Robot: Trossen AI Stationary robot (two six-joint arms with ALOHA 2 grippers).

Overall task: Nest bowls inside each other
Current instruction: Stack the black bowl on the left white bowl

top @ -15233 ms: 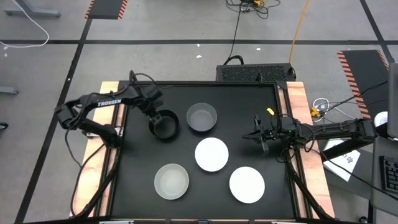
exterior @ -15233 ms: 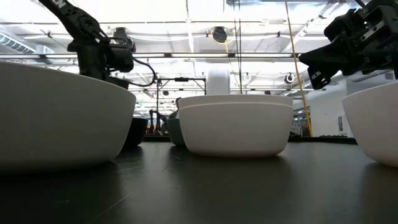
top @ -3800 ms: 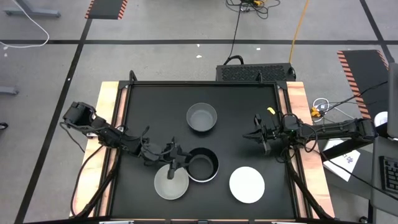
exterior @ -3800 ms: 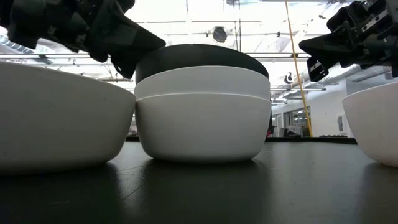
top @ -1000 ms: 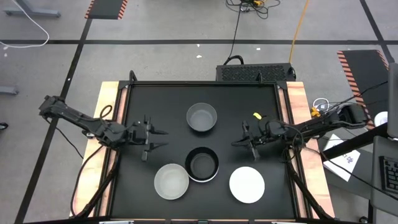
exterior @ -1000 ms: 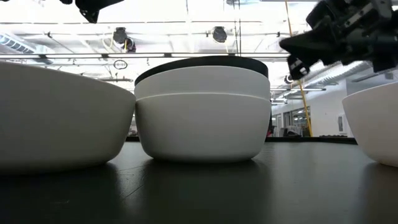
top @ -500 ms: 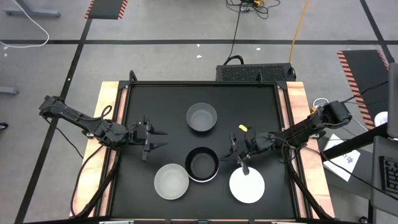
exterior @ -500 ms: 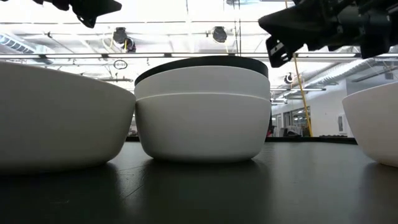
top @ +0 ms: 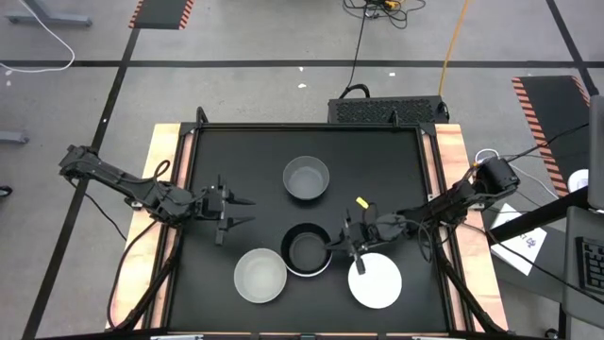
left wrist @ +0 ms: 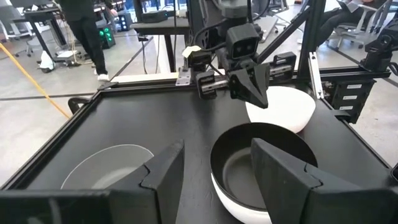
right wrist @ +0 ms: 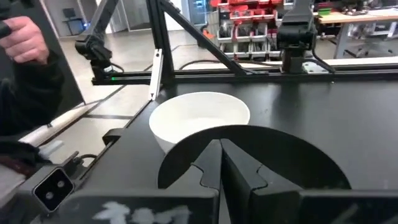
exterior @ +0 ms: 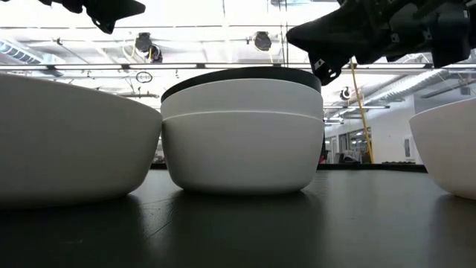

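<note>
A black bowl (top: 308,249) sits nested in two stacked white bowls (exterior: 242,149) near the table's middle. A grey bowl (top: 307,178) stands farther back. A translucent bowl (top: 260,275) and a lone white bowl (top: 375,280) stand near the front edge. My right gripper (top: 332,247) is shut, with its tips at the black bowl's right rim. My left gripper (top: 247,212) is open and hovers left of the stack, touching nothing. In the left wrist view the stack (left wrist: 261,165) lies ahead of its fingers. My right gripper comes slanting down from the table's right, and its shut fingertips (exterior: 321,73) stand at the black bowl's right rim (exterior: 309,77). Whether they touch the rim, I cannot tell. The bowl sits slightly tilted in the white bowls.
The black tabletop (top: 377,170) has a raised frame and wooden side strips. There is free room at the far left and far right of the table. A person's hand and dark sleeve (right wrist: 25,43) show beyond the table edge in the right wrist view.
My right gripper has moved toward the table's left and near edge and has come down to the black bowl's right rim. The bowls have stayed in place.
</note>
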